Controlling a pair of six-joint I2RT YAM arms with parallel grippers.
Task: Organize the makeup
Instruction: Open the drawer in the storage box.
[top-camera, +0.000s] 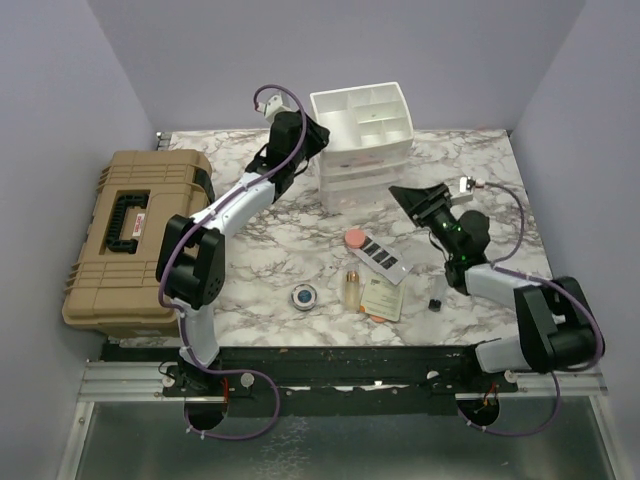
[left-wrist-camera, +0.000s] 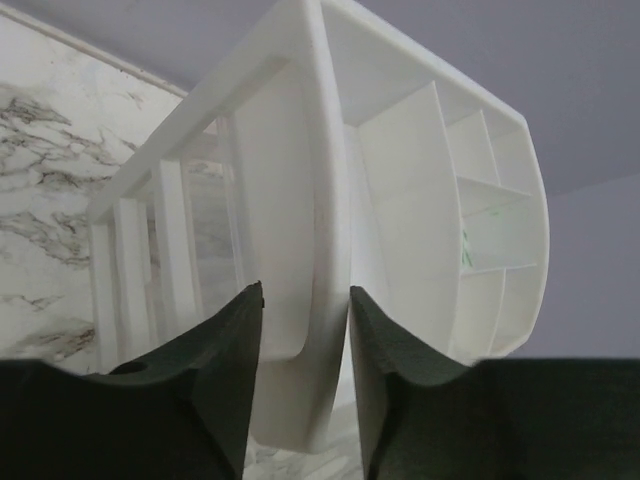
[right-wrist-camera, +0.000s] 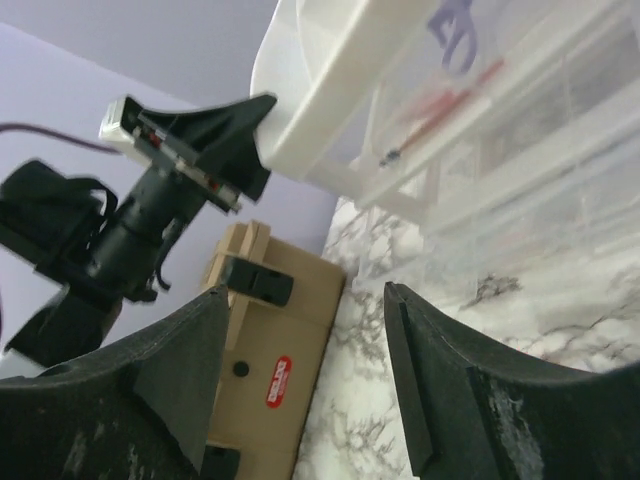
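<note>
Table (top-camera: 250, 270): marble top; it runs beneath both sets of jaws.
Tan hard case (top-camera: 130, 240): lid down, at the table's left edge; well left of the left jaws.
White organizer (top-camera: 362, 140): open compartments on top, clear drawers below; its left wall sits between the left jaws; its drawer front is just beyond the right jaws.
Left gripper (left-wrist-camera: 303, 385): jaws opening around the organizer's upper wall, 1 finger on each side.
Right gripper (right-wrist-camera: 307, 295): jaws spread wide, nothing between them; raised off the table.
Makeup: 6 pieces loose on the table, all on the base side of the right jaws, well apart from the left jaws.
Black strip palette (top-camera: 380, 257): nearest the right jaws.
Cream sachet (top-camera: 382, 298): just beyond the palette's near end.
Pink round puff (top-camera: 354, 238): touching the palette's far end.
Round blue compact (top-camera: 304, 297): farthest from the right jaws.
Small amber bottle (top-camera: 351, 288): between compact and sachet.
Tiny dark vial (top-camera: 436, 303): alone, behind the right jaws, beside that arm.
</note>
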